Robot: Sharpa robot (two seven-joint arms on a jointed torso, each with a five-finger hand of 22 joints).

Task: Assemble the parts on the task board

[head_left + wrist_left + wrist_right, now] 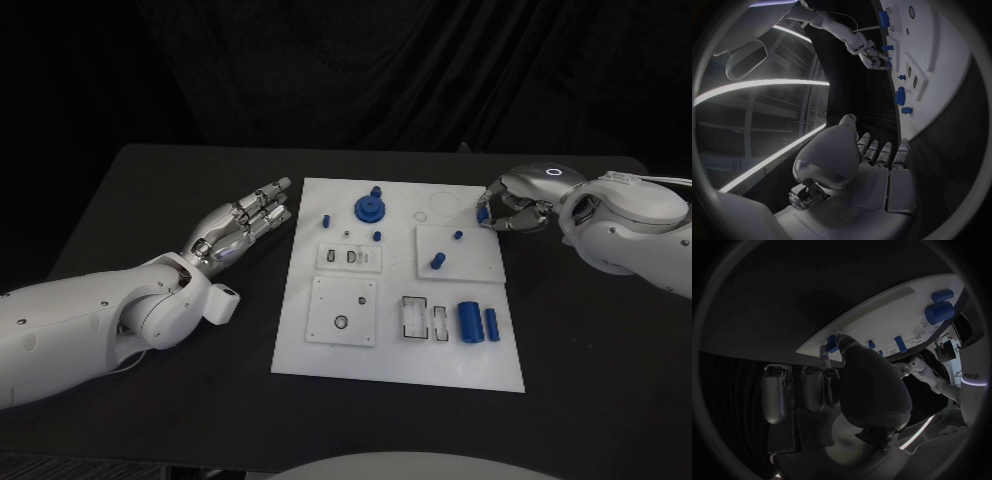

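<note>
Several small blue parts (469,320) look light, stiff and smooth; I'd pinch their sides. My left hand (242,225) lies spread, empty; my right hand's (511,208) grip I cannot tell.

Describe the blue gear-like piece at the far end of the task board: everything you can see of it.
The blue gear is a round, flat disc of what looks like matte blue plastic, with a short blue post rising from its middle. It sits flat on the white task board, near the far edge and a little left of centre. A small blue peg stands apart to its left. Neither hand touches it: the left hand rests off the board's left side, and the right hand is at the board's far right corner.
</note>
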